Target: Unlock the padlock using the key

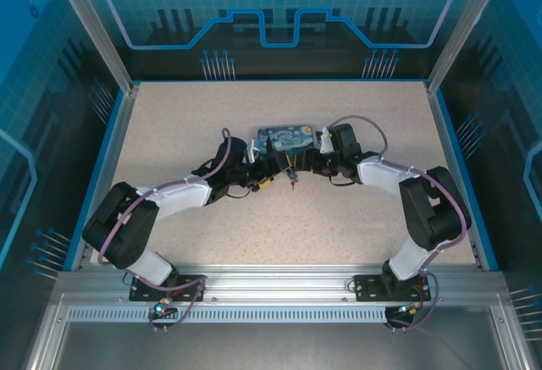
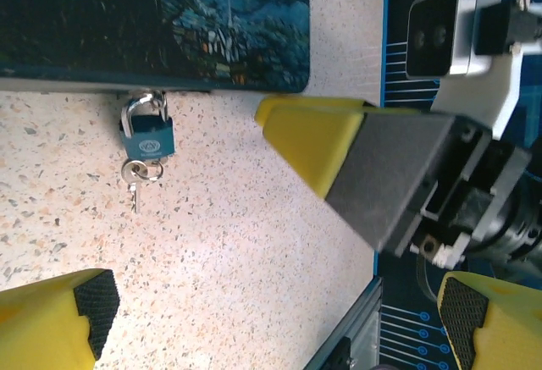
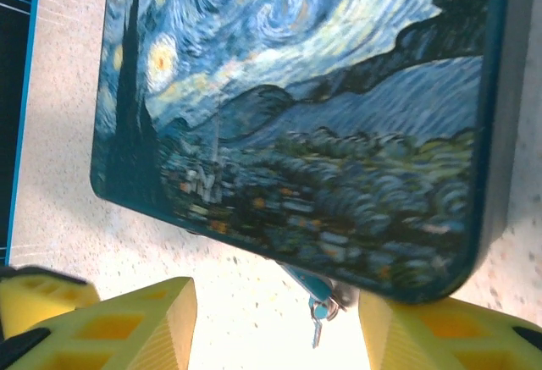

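- Table (image 1: 169,133): speckled top, bare on every side of the work.
- Box (image 1: 284,137): night-sky print, lying flat toward the far middle. Both arms meet at its near edge.
- Right gripper (image 3: 275,329): fingers apart at the box's near edge, and nothing seems to be held. In the left wrist view one of its fingers (image 2: 315,141) stands just beside the box corner.
- Left gripper (image 2: 275,309): jaws spread wide with nothing between them, over bare table near the lock.
- Padlock (image 2: 149,139): shackle shut through the hasp on the box edge, body lying on the table just below that edge.
- Key (image 2: 134,190): on a ring touching the padlock's underside, lying flat. It is too small to tell whether a blade sits in the keyhole.
- Risks, as I judge them:
  - The key lies flat and thin, so wide pads may slide over it or pinch the ring instead.
  - The lock swings on its hasp, so a push could swing it aside or shift the box.
  - The two grippers are close together and could collide.
- Room: open table lies toward the near edge for a retreat. The box wall blocks the far side, and the right finger crowds one flank.
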`<state>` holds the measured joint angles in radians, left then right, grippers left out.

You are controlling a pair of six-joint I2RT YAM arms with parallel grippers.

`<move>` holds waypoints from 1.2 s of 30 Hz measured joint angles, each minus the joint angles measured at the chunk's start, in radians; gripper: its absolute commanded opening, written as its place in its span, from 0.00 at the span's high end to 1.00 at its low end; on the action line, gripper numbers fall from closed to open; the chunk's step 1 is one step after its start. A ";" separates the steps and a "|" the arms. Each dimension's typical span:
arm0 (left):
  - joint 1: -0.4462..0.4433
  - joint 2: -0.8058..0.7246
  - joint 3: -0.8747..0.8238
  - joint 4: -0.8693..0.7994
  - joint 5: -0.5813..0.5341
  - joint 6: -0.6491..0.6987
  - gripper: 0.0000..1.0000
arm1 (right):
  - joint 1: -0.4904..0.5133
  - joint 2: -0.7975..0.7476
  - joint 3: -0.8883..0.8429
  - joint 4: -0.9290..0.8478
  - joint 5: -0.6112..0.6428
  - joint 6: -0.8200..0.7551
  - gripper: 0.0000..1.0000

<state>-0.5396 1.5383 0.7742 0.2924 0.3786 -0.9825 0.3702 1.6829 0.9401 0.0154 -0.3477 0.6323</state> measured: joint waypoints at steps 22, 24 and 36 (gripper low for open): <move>0.001 -0.099 0.072 -0.245 -0.143 0.127 0.01 | -0.031 -0.213 -0.146 -0.006 -0.021 -0.031 0.44; 0.002 -0.108 0.101 -0.288 -0.164 0.155 0.01 | -0.031 -0.227 -0.159 -0.008 -0.018 -0.031 0.44; 0.027 -0.114 0.382 -0.536 -0.263 0.333 0.01 | -0.032 -0.362 -0.204 -0.081 0.019 -0.049 0.39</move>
<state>-0.5129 1.4246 1.1564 -0.2440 0.1158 -0.6498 0.3378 1.3205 0.7364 -0.0654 -0.3286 0.5831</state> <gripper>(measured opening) 0.990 0.607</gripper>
